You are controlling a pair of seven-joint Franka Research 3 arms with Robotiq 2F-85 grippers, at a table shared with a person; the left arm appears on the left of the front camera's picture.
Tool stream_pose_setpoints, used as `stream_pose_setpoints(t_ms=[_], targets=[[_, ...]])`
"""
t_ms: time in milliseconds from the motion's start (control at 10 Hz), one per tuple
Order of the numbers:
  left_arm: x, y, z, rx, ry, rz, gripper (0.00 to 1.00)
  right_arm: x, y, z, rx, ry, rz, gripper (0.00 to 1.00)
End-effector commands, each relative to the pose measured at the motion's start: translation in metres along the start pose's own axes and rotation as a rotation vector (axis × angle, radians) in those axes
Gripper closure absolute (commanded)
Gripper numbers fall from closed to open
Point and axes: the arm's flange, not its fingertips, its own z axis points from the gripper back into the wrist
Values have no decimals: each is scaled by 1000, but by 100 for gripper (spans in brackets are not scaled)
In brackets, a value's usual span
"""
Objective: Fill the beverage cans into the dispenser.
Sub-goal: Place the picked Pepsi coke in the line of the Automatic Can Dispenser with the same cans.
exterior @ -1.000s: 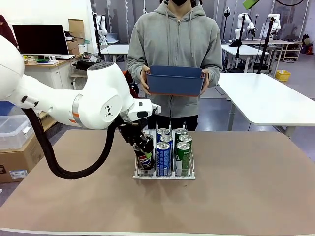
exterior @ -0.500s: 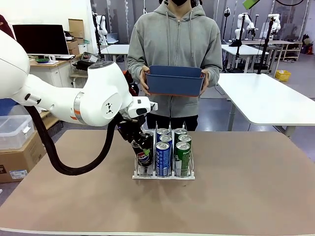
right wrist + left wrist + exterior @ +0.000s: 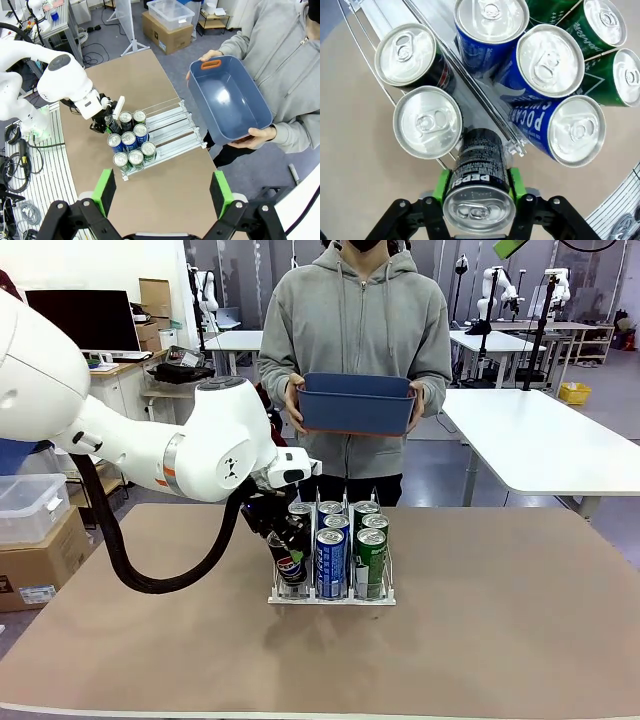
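My left gripper (image 3: 287, 543) is shut on a black beverage can (image 3: 291, 562), held tilted at the front end of the left lane of the clear dispenser (image 3: 283, 597). In the left wrist view the green pads (image 3: 441, 185) clamp this can (image 3: 479, 172), and two more black cans (image 3: 427, 121) stand in the lane just beyond it. Blue cans (image 3: 331, 551) fill the middle lane and green cans (image 3: 372, 550) the right lane. My right gripper (image 3: 162, 196) hangs open and empty high above the table, looking down on the dispenser (image 3: 175, 126).
A person in a grey hoodie stands at the far side and holds an empty blue bin (image 3: 355, 404) in both hands above the table's far edge. Bare brown tabletop (image 3: 500, 630) lies all around the dispenser.
My left arm has swung a little to the right and downward, and the gripped black can has shifted slightly while staying at the front of the left lane. The right gripper and the person are unchanged.
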Motion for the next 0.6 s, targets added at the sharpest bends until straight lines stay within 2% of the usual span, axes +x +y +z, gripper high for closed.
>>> stream_pose_setpoints(t_ms=[0, 100, 300, 500], targets=[[10, 10, -3, 53, 11, 18, 42, 1, -1, 2, -2, -3, -1, 0], [9, 8, -10, 54, 49, 9, 42, 1, -1, 2, -2, -3, -1, 0], [9, 8, -11, 55, 50, 10, 42, 1, -1, 2, -2, -3, -1, 0], [9, 9, -15, 55, 98, 17, 42, 1, -1, 2, -2, -3, -1, 0]])
